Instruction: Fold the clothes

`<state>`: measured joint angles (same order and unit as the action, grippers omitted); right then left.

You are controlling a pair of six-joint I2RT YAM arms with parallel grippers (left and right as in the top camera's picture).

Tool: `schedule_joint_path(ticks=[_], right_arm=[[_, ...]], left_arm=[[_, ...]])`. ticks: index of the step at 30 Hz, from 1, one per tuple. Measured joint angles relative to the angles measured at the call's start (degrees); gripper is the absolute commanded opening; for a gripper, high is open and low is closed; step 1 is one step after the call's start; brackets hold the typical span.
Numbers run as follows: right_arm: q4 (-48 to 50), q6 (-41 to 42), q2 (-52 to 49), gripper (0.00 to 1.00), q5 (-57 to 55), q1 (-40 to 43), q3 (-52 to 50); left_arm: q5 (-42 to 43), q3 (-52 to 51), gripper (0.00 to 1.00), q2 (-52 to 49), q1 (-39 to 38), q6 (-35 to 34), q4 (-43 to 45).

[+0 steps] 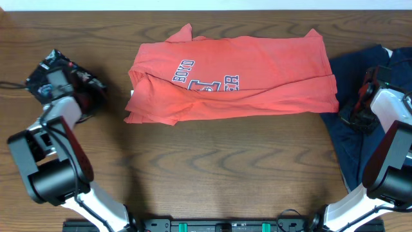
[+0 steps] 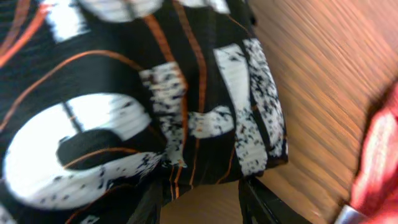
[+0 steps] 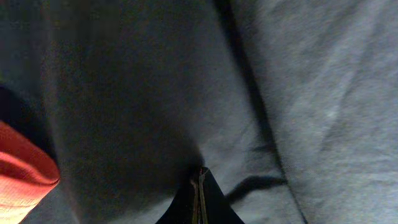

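Brown wood-grain tabletop (image 1: 212, 174) below, pale strip along the far edge. Far left: black T-shirt (image 1: 67, 74) with white print and thin orange lines, folded into a small packet near the table's left edge. Left gripper (image 2: 202, 199) poised right over that packet, fingers (image 2: 264, 202) parted to a moderate gap, bare wood visible between them, nothing held. Hem of the black shirt just above the tips in the left wrist view, contact impossible to judge.

Centre, towards the far side: coral-red T-shirt (image 1: 257, 84), spread crosswise and partly folded over on itself. White block lettering left of its middle, creased and half covered by a fold. Well apart from the black packet, bare wood between.

Right end of the red shirt meeting a navy T-shirt (image 1: 351, 67), rumpled, running down the table's right side. Right gripper (image 3: 199, 186) down on the dark fabric, near the red shirt's right end, fingers pressed together to a thin line, tips against a crease in the cloth. Impossible to tell whether any fabric is caught between them. Corner of the coral-red shirt at the lower left of the right wrist view.
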<state>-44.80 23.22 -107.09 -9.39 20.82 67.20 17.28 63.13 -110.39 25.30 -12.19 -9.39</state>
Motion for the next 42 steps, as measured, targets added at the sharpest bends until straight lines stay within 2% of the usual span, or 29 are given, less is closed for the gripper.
schedule_joint_path(ticks=[1, 4, 6, 8, 14, 22, 23, 24, 25, 26, 34, 38, 42], right_arm=[[0.00, -0.11, 0.00, 0.02, 0.31, 0.00, 0.00], [-0.02, -0.31, 0.00, 0.07, 0.83, 0.00, 0.00], [0.00, -0.46, 0.00, 0.11, 1.07, 0.00, 0.00], [-0.11, -0.63, 0.00, 0.12, 1.25, 0.00, 0.00], [-0.42, -0.68, 0.00, 0.11, 1.79, 0.00, -0.04], [-0.83, -0.70, 0.00, 0.12, 1.90, 0.00, -0.04], [-0.92, -0.70, 0.00, 0.12, 1.92, 0.00, -0.07], [-1.01, -0.70, 0.00, 0.12, 1.92, 0.00, -0.07], [-1.03, -0.70, 0.00, 0.12, 1.92, 0.00, -0.07], [-1.09, -0.70, 0.00, 0.12, 1.92, 0.00, -0.07], [-2.01, -0.70, 0.00, 0.11, 1.97, 0.00, -0.09], [-2.29, -0.70, 0.00, 0.11, 2.03, 0.00, -0.09], [-2.40, -0.98, 0.00, 0.13, 2.43, 0.00, -0.09]], left_arm=[[1.14, 0.20, 0.51, -0.04, 0.76, 0.02, -0.15], [5.84, 0.87, 0.55, -0.02, 1.49, 0.04, -0.70], [9.44, 1.16, 0.61, 0.37, 0.90, 0.11, -1.64], [12.72, 1.36, 0.66, 1.55, -0.22, 0.11, -5.55], [15.52, 1.62, 0.66, 4.63, -5.57, 0.02, -20.13], [13.35, -2.05, 0.67, 4.17, -10.34, 0.00, -20.96], [12.81, -2.10, 0.58, 4.22, -10.75, 0.02, -20.85], [12.33, -2.10, 0.40, 4.24, -10.97, -0.09, -20.81], [11.80, -2.16, 0.15, 4.24, -11.19, -0.13, -20.85], [11.13, -2.29, 0.06, 4.20, -11.37, -0.04, -20.98], [7.82, -2.67, 0.05, 4.07, -9.97, -0.04, -28.33], [3.23, -2.56, 0.06, 5.05, -4.90, -0.83, -32.81], [-1.99, -2.56, 0.06, 7.08, 0.98, -2.14, -33.20]])
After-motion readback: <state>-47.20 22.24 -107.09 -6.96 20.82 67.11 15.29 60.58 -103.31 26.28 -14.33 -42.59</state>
